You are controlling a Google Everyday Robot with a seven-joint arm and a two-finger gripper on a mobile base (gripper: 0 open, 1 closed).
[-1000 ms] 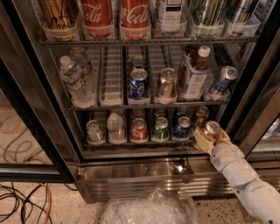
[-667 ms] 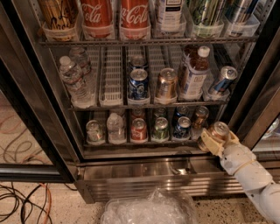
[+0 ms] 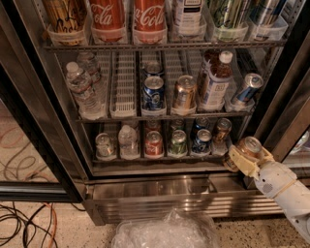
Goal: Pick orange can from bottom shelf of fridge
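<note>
Down by the front right corner of the bottom shelf (image 3: 145, 168), the gripper (image 3: 247, 157) had its jaws clamped on the orange can (image 3: 251, 144), which stood upright beside the black door frame of the fridge (image 3: 160, 191), seemingly just off the rack. Small cans lined the shelf's front edge. Two red cans (image 3: 107, 14) on the top rack read "Coca-Cola". Below lay speckled floor (image 3: 63, 235), loose cables (image 3: 22, 226) at the left edge, and crumpled clear plastic (image 3: 164, 233).
</note>
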